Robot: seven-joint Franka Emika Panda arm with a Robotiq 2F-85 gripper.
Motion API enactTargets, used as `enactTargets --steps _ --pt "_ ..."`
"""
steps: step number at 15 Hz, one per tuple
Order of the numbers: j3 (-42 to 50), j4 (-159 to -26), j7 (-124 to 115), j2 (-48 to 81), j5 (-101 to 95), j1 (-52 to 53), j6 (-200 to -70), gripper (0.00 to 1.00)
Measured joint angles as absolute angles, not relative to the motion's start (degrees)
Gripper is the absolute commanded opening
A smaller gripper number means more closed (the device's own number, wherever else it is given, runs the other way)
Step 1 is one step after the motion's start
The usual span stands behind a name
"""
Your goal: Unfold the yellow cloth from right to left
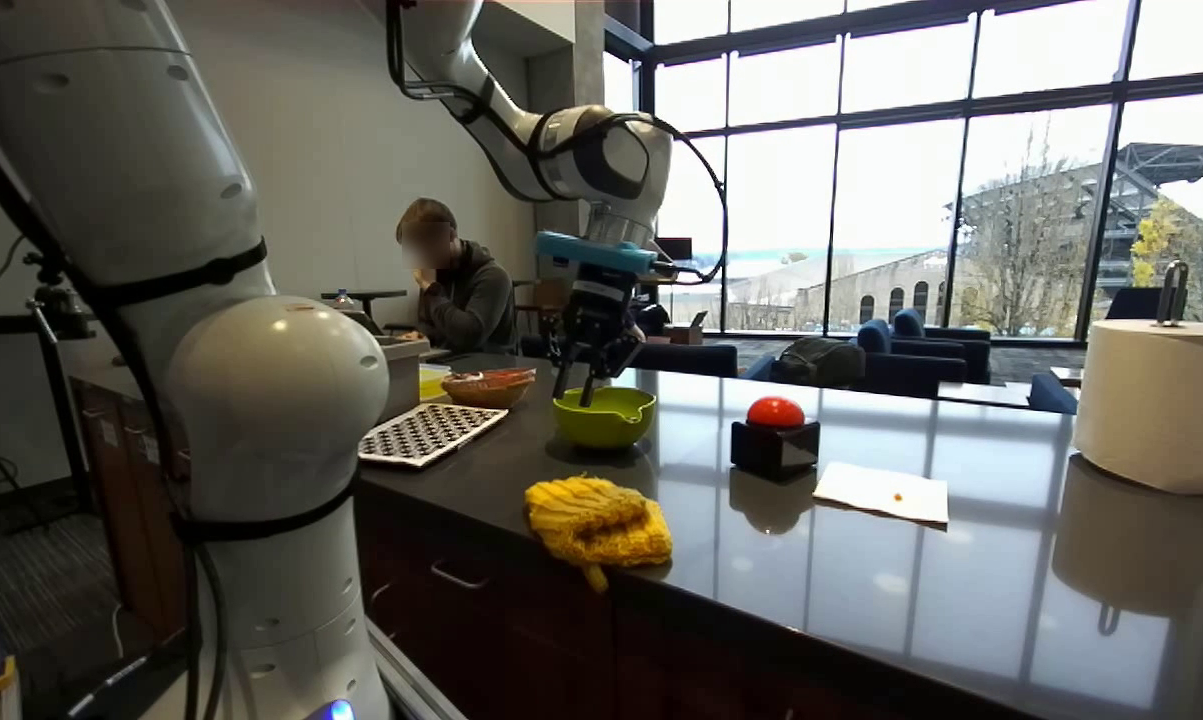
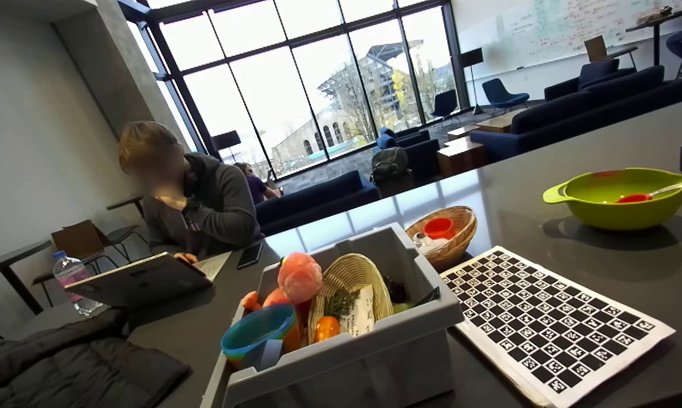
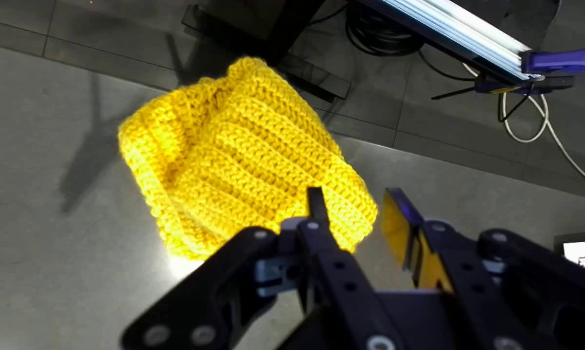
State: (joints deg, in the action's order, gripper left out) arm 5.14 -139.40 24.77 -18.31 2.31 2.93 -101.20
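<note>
In the wrist view the gripper (image 3: 354, 197) hides part of the yellow cloth (image 3: 253, 160) at the edge of the surface (image 3: 44, 262). The face (image 2: 158, 173) of the seated person (image 2: 227, 209) is blurred in both exterior views. An orange speck (image 1: 898, 496) on the white paper (image 1: 856, 489) is too small for me to name. In an exterior view the grey bin (image 2: 369, 368) is cut off below.

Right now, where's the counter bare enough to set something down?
Bare: between the yellow cloth and the red push button, and between the white paper sheet and the paper towel roll. Crowded: around the gray bin, wicker basket and checkerboard panel.
</note>
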Motion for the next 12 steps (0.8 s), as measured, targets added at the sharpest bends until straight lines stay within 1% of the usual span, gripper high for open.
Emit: enactTargets --steps 3,4,5,6,12 --pt "5.14 -139.41 24.29 -18.28 2.15 2.84 -101.20 0.87" --pt "5.14 -139.41 23.94 -18.12 1.82 2.72 -101.22 0.95" --pt "5.14 -139.41 23.56 -17.75 1.50 2.57 -101.22 0.99" --pt "5.14 -139.43 22.97 -17.16 1.09 2.38 -101.22 1.00" --pt "5.43 -139.45 18.74 -10.53 0.10 -0.69 -102.03 1.00"
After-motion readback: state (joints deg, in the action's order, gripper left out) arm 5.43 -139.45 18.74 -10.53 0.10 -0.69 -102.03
